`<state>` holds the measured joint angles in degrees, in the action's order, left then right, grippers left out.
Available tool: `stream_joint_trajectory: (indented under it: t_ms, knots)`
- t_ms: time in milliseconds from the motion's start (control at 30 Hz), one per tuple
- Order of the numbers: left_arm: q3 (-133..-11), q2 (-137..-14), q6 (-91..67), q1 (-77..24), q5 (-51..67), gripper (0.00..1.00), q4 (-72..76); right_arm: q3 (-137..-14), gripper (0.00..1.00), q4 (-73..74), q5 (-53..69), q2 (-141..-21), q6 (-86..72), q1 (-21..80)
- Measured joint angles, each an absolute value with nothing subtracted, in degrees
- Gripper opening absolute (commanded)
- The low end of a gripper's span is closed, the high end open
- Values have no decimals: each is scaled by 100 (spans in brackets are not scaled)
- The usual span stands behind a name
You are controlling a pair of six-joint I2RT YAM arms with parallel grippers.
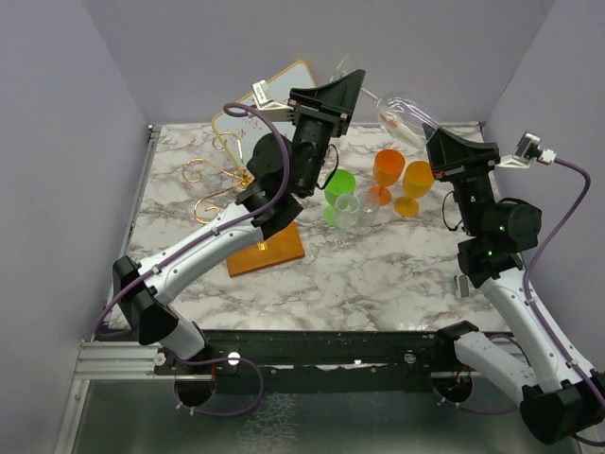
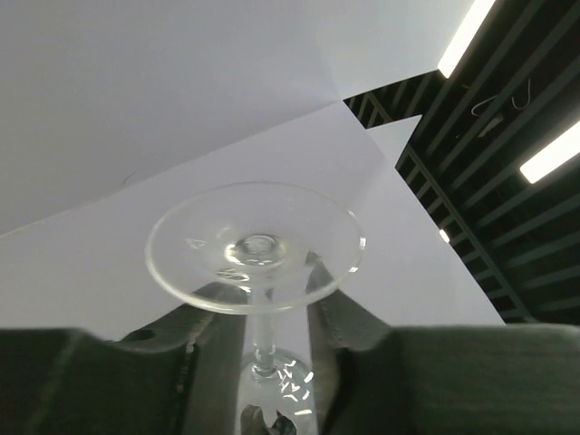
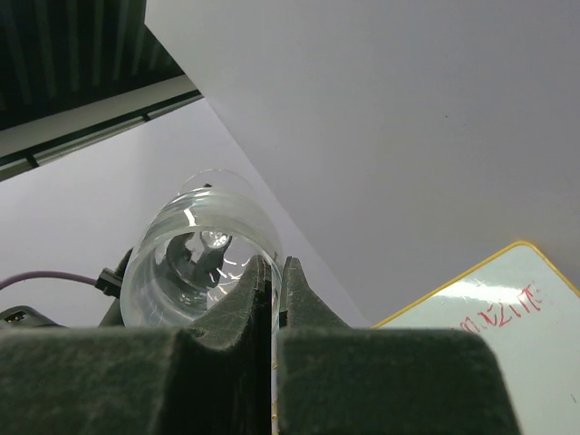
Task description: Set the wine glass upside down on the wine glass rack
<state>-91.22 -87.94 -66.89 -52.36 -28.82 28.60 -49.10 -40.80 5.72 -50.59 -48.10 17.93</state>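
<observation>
A clear wine glass lies almost level in the air above the table's back, between both grippers. My right gripper is shut on the rim of its bowl; in the right wrist view the jaws pinch the glass wall of the bowl. My left gripper is at the stem end. In the left wrist view its fingers stand apart on either side of the thin stem, below the round foot, with a gap showing. The gold wire rack stands on its brown wooden base, below the left arm.
A tilted whiteboard leans at the back behind the rack. A green glass, an orange glass, an amber glass and a clear glass stand together mid-table under the held glass.
</observation>
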Motion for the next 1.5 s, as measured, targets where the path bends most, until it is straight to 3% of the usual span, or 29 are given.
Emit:
stream_joint_trajectory:
  t_ms: [33, 67, 200, 267, 367, 467, 900, 1167, 1500]
  knots:
    - [-9122, -8794, -6674, -5256, -2923, 4, 2860, -4901, 1, -4091, 574, -5046, -4816, 1793]
    - [-9124, -8794, -6670, -5264, -2965, 0, 2860, -4890, 1, -4104, 580, -5030, -4834, 1793]
    - [-9124, -8818, -6466, -5297, -3011, 0, 2912, -4858, 3, -4106, 604, -4971, -4845, 1793]
    - [-9122, -8820, -6204, -5304, -2985, 0, 2980, -4856, 16, -4042, 642, -4934, -4825, 1793]
    - [-9089, -8809, -5826, -5323, -2877, 0, 3116, -4858, 46, -3621, 718, -4753, -4744, 1796]
    - [-8871, -8665, -5439, -5321, -2827, 0, 3216, -4858, 61, -2912, 794, -4399, -4545, 1804]
    - [-7756, -7244, -3566, -5273, -1577, 0, 3074, -4810, 74, 19, 1295, -2593, -2366, 1804]
    - [-7347, -6742, -2252, -5273, 176, 0, 2891, -6372, 75, 609, 3186, -3922, -1964, 1804]
    - [-7188, -6735, -1623, -5273, 1824, 0, 2338, -6136, 74, -801, 5151, -5041, -2620, 1804]
